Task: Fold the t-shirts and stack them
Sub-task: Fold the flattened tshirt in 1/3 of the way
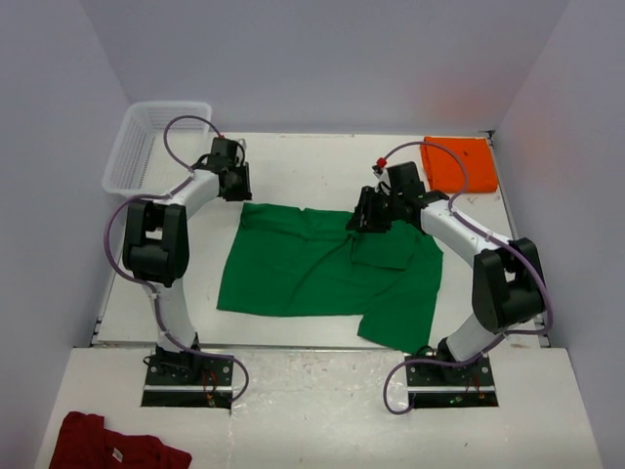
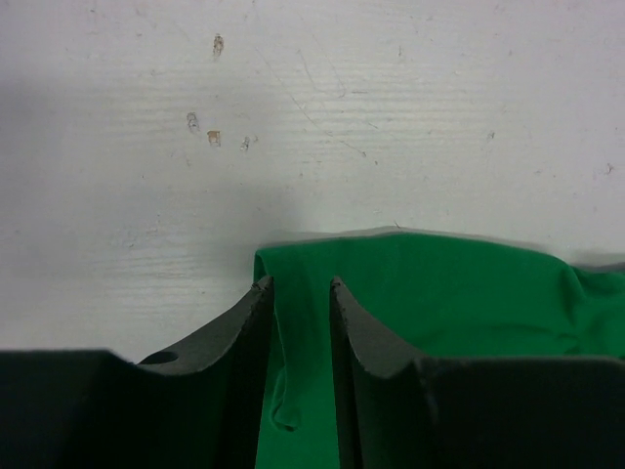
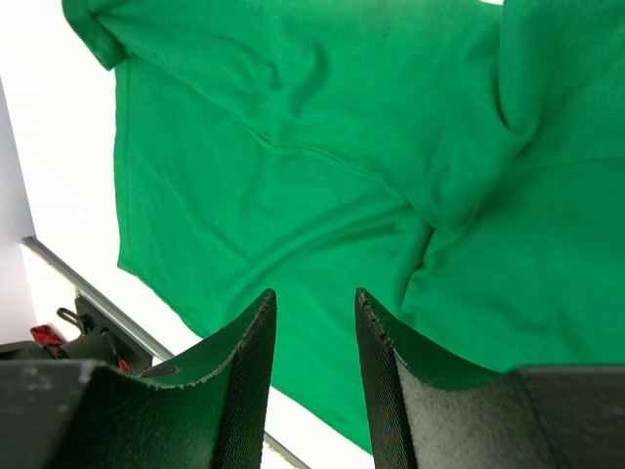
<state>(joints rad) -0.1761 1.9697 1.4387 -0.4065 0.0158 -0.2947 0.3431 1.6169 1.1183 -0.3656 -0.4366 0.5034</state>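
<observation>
Lying spread across the middle of the white table (image 1: 303, 161), the green t-shirt (image 1: 312, 274) has its long axis running left to right, and its far edge is what any next fold turns on. The left gripper (image 1: 237, 191) sits at the far-left corner of that shirt; in the left wrist view its fingers (image 2: 244, 332) stand a narrow gap apart, with the corner's cloth showing in the gap and spreading away to their right. The right gripper (image 1: 371, 221) hangs over the shirt's far-right part, its fingers (image 3: 244, 362) also parted and holding nothing, the cloth lying below and ahead of them. Each arm is therefore nearest its own end of the far edge, so a fold toward the near side would probably take both.

The orange t-shirt (image 1: 459, 164) lies folded beyond the green shirt's far-right corner, well apart from it.

Whether the cloth brushes the left fingers' inner faces cannot be told. From above, the right arm covers the green shirt's far-right corner, and a folded-over flap there muddles the outline. Collar and sleeves are hard to pick out. The shirt's near-right part reaches the table's near edge; whether it overhangs is unclear.
</observation>
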